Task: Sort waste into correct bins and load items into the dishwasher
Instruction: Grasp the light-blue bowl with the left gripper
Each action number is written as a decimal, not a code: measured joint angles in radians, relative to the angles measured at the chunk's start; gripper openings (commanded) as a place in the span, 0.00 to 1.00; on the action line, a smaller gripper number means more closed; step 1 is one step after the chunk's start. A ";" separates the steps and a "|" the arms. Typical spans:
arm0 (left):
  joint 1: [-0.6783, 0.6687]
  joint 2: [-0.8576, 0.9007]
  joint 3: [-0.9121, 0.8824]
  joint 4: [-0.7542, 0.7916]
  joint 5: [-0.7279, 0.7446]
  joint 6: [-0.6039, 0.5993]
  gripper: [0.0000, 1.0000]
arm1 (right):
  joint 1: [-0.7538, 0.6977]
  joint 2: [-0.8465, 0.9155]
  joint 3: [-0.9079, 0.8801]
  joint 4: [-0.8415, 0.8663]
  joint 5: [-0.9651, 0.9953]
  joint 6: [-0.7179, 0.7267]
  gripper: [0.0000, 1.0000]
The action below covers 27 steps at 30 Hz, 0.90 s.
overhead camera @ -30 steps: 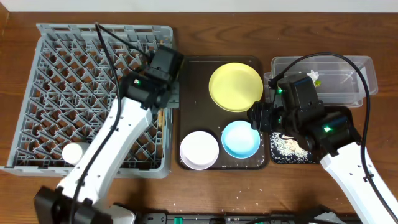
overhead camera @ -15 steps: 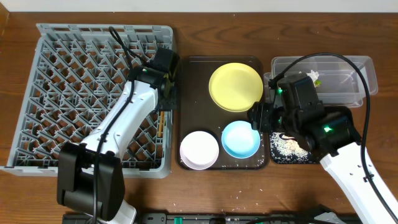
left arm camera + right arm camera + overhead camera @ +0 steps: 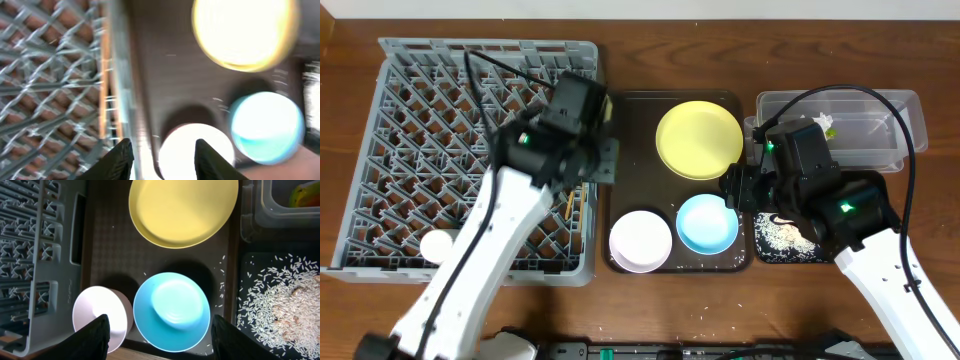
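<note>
A dark tray holds a yellow plate, a blue bowl and a white bowl. The grey dishwasher rack stands left with a white cup and wooden chopsticks in it. My left gripper is open and empty above the rack's right edge, by the white bowl; its view is blurred. My right gripper is open and empty above the blue bowl. The yellow plate and white bowl also show there.
A clear plastic bin with food scraps stands at the back right. A black tray with scattered rice lies under my right arm; it also shows in the right wrist view. Wooden table around.
My left arm has swung from over the rack toward its right edge and the tray. The right arm has not moved.
</note>
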 measured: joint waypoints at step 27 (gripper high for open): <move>-0.282 0.547 -0.094 0.368 0.218 0.011 0.08 | -0.409 -0.007 -0.001 -0.182 0.055 0.125 0.99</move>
